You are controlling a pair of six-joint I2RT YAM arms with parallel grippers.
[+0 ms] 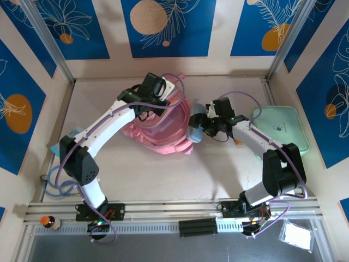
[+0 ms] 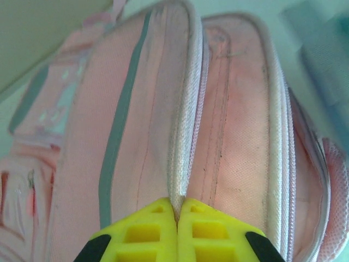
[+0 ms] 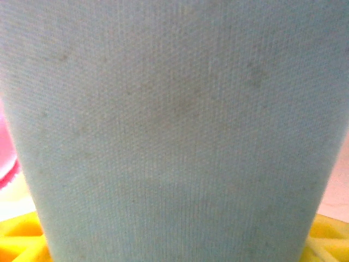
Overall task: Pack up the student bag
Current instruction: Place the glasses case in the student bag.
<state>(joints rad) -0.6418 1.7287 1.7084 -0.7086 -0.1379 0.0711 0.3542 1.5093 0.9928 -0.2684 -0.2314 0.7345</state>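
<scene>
pink student bag (image 2: 229, 120) seam pinched by left tool (image 2: 177, 210); right tool (image 1: 205, 126) clamps grey-blue fabric item (image 3: 174, 125).

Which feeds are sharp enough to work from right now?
Top external: sharp, evenly lit, no glare. Left wrist: student bag in focus, upper corners soft. Right wrist: pale blue fabric very close, weave sharp, lower-left corner washed out.
</scene>
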